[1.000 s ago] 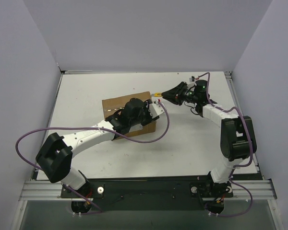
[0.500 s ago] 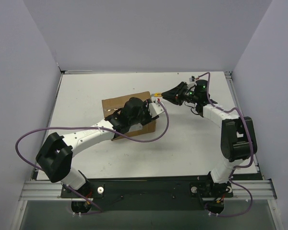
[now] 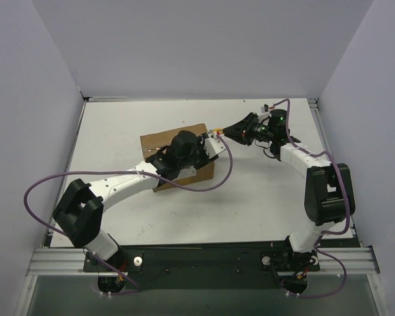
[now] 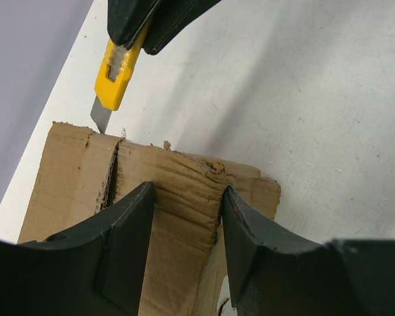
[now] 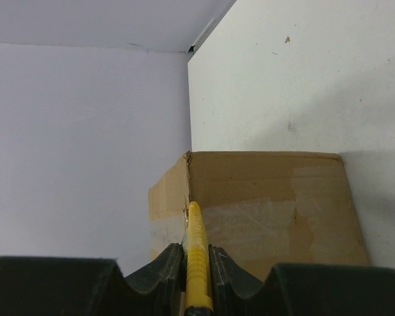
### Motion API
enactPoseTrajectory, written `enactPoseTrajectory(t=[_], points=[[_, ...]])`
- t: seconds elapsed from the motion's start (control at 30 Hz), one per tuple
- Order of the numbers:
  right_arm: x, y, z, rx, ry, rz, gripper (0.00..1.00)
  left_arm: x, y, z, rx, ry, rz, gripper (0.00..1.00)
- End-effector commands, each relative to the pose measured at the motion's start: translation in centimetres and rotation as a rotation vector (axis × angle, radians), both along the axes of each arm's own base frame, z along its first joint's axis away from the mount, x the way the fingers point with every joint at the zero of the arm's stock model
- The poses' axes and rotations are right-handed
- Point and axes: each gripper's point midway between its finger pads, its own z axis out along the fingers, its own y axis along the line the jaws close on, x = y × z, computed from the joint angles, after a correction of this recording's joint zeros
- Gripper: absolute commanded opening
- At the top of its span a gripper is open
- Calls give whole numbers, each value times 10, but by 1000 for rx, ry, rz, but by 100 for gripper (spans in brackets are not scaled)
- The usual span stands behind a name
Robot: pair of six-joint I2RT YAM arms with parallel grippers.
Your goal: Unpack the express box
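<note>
Right gripper (image 5: 197, 254) was clamped on yellow knife (image 4: 116, 71), blade tip at box (image 3: 155, 141) edge. Left gripper (image 4: 185, 196) was spread wide over box top. In centre of overhead view, left arm hid most of box.

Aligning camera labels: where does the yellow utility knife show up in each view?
Top external: utility knife at centre, at the right gripper tip, beside the express box.
Left wrist: knife top left, blade down.
Right wrist: knife bottom centre, between the fingers.
Shared landmark: the box corner by the blade.
</note>
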Motion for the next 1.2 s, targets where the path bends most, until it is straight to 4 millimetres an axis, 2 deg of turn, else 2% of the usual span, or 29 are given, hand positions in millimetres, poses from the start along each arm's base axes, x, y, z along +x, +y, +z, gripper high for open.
enactPoseTrajectory(t=[0.0, 0.33, 0.67, 0.8, 0.87, 0.9, 1.0, 1.1, 1.13, 1.17], points=[[-25, 6, 34, 37, -73, 109, 0, 18, 25, -29, 83, 60, 94, 52], [-30, 1, 34, 26, -76, 111, 0, 30, 24, -36, 87, 69, 112, 51], [-32, -3, 40, -8, -103, 122, 0, 33, 26, -41, 96, 75, 115, 50], [-33, -9, 38, -31, -113, 110, 0, 33, 24, -40, 91, 78, 111, 50], [-27, -20, 41, -63, -161, 85, 0, 28, 20, -36, 80, 93, 78, 50], [-22, -28, 40, -80, -166, 55, 0, 25, 14, -27, 59, 97, 46, 50], [-9, -50, 44, -144, -241, 12, 0, 0, -1, -4, 12, 140, -79, 54], [-12, -63, 36, -234, -245, 26, 0, -26, -7, 27, -49, 164, -162, 57], [-14, -66, 33, -283, -255, 34, 0, -34, -8, 45, -73, 157, -177, 58], [-15, -67, 34, -357, -330, 75, 0, -37, -9, 55, -89, 158, -184, 59]])
